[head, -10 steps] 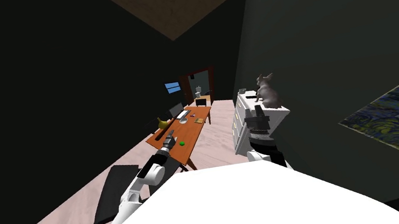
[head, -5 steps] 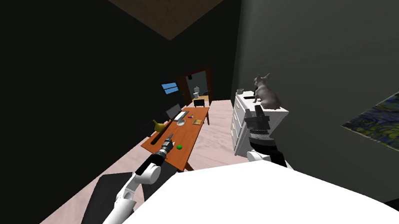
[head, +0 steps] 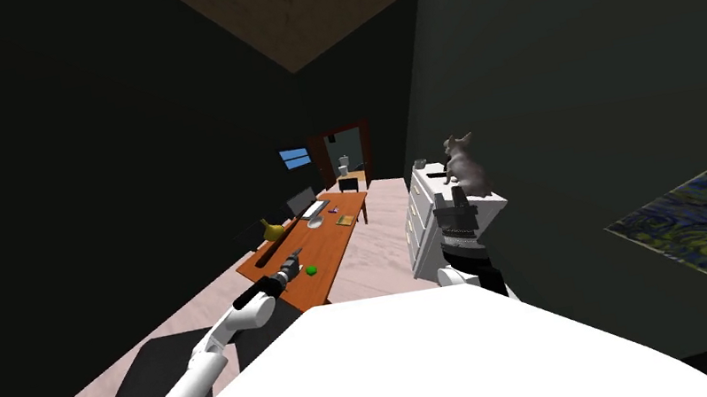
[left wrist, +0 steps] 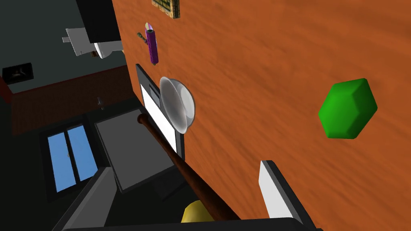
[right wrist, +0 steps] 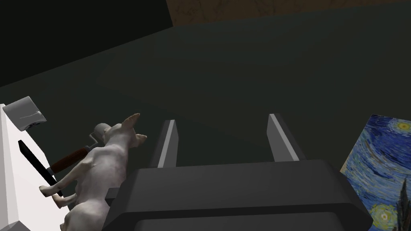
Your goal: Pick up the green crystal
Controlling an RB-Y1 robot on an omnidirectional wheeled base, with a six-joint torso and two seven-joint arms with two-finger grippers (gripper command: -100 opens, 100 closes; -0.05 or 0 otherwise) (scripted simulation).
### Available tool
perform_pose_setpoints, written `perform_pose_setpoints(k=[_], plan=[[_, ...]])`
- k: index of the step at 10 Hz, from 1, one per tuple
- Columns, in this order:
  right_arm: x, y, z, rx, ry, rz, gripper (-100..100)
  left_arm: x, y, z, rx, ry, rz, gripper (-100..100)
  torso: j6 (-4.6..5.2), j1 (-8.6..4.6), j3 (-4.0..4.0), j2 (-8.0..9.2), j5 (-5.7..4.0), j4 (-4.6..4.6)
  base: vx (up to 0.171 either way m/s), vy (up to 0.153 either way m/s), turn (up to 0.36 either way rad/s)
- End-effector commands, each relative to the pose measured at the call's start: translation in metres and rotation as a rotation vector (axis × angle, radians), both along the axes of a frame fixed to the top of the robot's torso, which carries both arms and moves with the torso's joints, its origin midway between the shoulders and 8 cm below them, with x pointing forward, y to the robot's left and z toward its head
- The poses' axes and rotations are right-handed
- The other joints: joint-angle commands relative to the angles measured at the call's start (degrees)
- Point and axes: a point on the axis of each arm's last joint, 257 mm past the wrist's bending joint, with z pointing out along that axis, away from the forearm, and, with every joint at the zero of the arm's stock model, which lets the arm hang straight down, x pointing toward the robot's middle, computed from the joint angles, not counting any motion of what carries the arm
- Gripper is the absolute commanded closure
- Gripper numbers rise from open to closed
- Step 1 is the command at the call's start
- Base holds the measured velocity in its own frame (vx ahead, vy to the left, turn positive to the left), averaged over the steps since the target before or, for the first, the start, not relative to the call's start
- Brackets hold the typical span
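Left pincer spread wide, empty, over orange table; green crystal near it. Right pincer likewise spread.

Orange-brown wooden tabletop lay bare all round the green faceted crystal | clear glass bowl stood well apart | dark brown bat lined the opposite long edge
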Motion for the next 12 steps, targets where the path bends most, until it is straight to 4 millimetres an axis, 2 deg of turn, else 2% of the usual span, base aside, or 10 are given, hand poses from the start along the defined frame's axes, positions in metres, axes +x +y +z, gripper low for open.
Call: perform_pose_setpoints(k=[1,2,3,4,5,7,9,10,11,12], plan=[[0.0,0.0,0.0,0.0,0.0,0.0,0,-0.006,0.001,-0.005,0.004,0.023,0.006,-100,0.0,0.0,0.0,0.0,0.0,0.0,0.052,-0.014,0.02],[0.0,0.0,0.0,0.0,0.0,0.0,0,-0.018,0.022,-0.022,0.015,0.091,0.032,-100,0.0,0.02,0.09,0.17,0.0,0.03,0.052,-0.022,-0.093],[0.0,0.0,0.0,0.0,0.0,0.0,0,-0.02,0.022,-0.025,0.015,0.101,0.032,-100,0.02,0.01,0.12,0.2,0.0,0.05,0.062,-0.015,-0.056],[0.0,0.0,0.0,0.0,0.0,0.0,0,-0.034,0.043,-0.041,0.025,0.17,0.06,-100,0.01,0.03,0.11,0.19,0.0,0.05,0.095,-0.019,-0.095],[0.0,0.0,0.0,0.0,0.0,0.0,0,-0.035,0.043,-0.043,0.025,0.178,0.06,-100,0.02,0.02,0.06,0.1,0.0,0.03,0.075,-0.015,-0.045],[0.0,0.0,0.0,0.0,0.0,0.0,0,-0.065,0.077,-0.068,0.036,0.303,0.106,-100,0.03,0.05,0.07,0.11,0.01,0.03,0.109,-0.021,-0.123],[0.0,0.0,0.0,0.0,0.0,0.0,0,-0.071,0.083,-0.074,0.037,0.326,0.119,-100,-0.01,-0.03,-0.01,-0.01,-0.01,0.0,0.085,-0.022,-0.008],[0.0,0.0,0.0,0.0,0.0,0.0,0,-0.088,0.096,-0.085,0.037,0.388,0.137,-100,0.0,0.0,0.09,0.17,0.0,0.03,0.064,-0.032,-0.083],[0.0,0.0,0.0,0.0,0.0,0.0,0,-0.092,0.102,-0.088,0.039,0.397,0.149,-100,0.02,-0.03,0.1,0.18,-0.01,0.04,0.064,-0.014,-0.053],[0.0,0.0,0.0,0.0,0.0,0.0,0,-0.11,0.114,-0.098,0.036,0.459,0.17,-100,0.01,0.01,0.11,0.19,0.0,0.04,0.099,-0.015,-0.095]])
